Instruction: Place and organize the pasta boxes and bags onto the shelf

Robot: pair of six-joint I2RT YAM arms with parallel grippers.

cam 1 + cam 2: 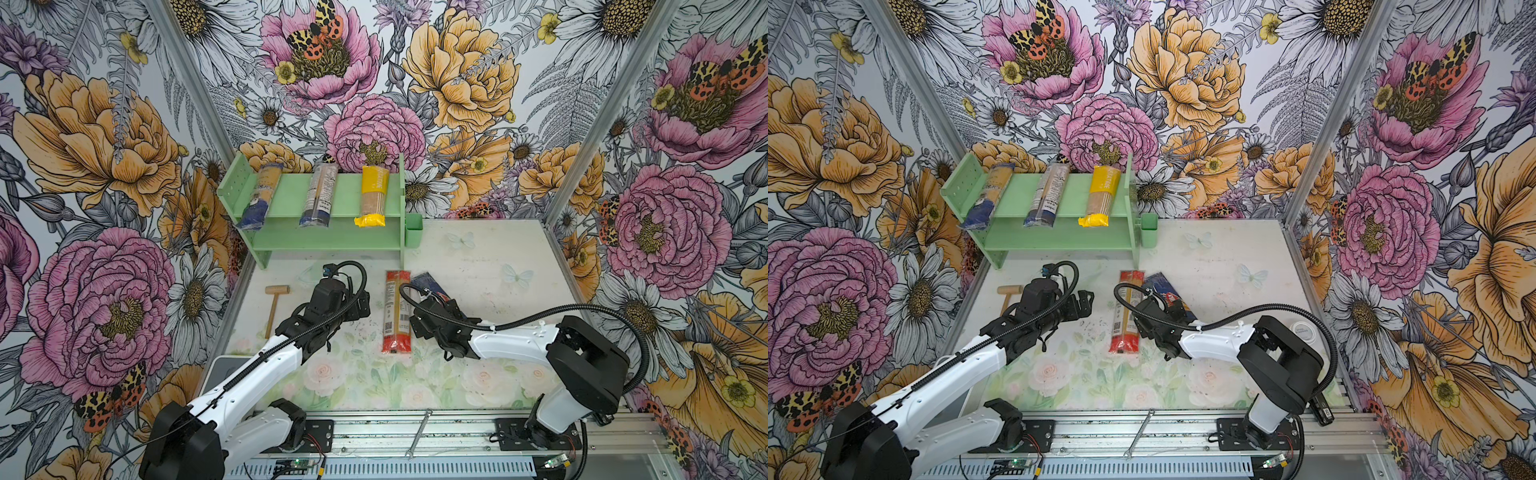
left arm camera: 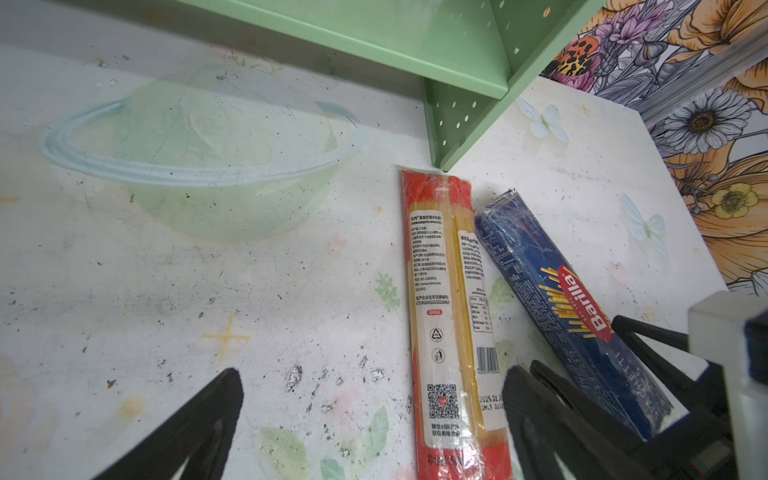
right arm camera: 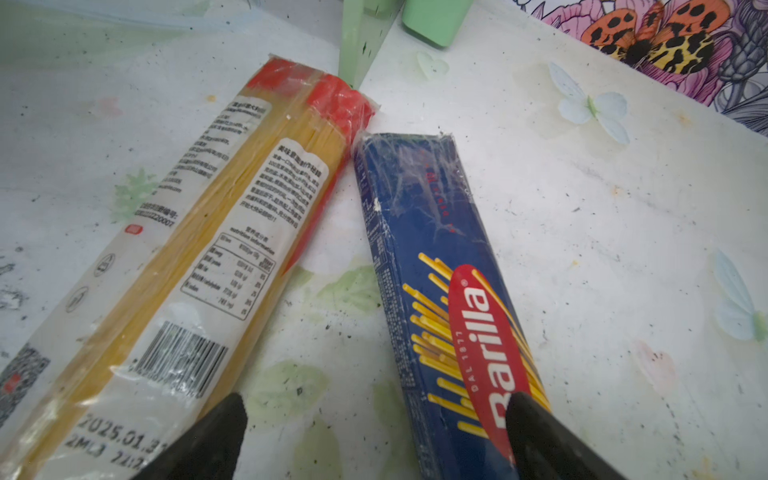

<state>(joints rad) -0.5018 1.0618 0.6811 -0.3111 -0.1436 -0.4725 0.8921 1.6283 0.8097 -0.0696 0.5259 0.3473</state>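
A wrench [image 1: 417, 432] lay on the metal rail at the 6 o'clock edge of the table [image 1: 478, 257]. Beyond it, the left gripper [image 2: 374, 372] hovered at 9 o'clock of the red-ended bag [image 1: 397, 311], jaws spread wide with nothing between them. The right gripper [image 3: 376, 397] hung over the near half of the Barilla box [image 3: 428, 232], jaws also apart and gripping nothing. 1 finger [image 3: 548, 440] crossed the box's red logo in the right wrist view; whether it touched could not be told.

The red-ended bag lay flat near the table's centre, running from 6 to 12 o'clock, label up. The box lay just beside it at its 2 o'clock, its far end angled toward 11 o'clock. A wooden mallet [image 1: 274, 303] lay at 9 o'clock of the left gripper, and a printed ringed planet lay between that gripper and the shelf [image 1: 332, 239].

The shelf stood at 12 o'clock against the wall. Its upper tier carried 3 packs, well apart: a blue-ended bag [image 1: 259, 195] at the 9 o'clock end, a second blue-ended bag [image 1: 319, 195] in the middle and a yellow bag [image 1: 372, 195] toward 3 o'clock. A green cup [image 1: 413, 230] sat at the shelf's 3 o'clock side.
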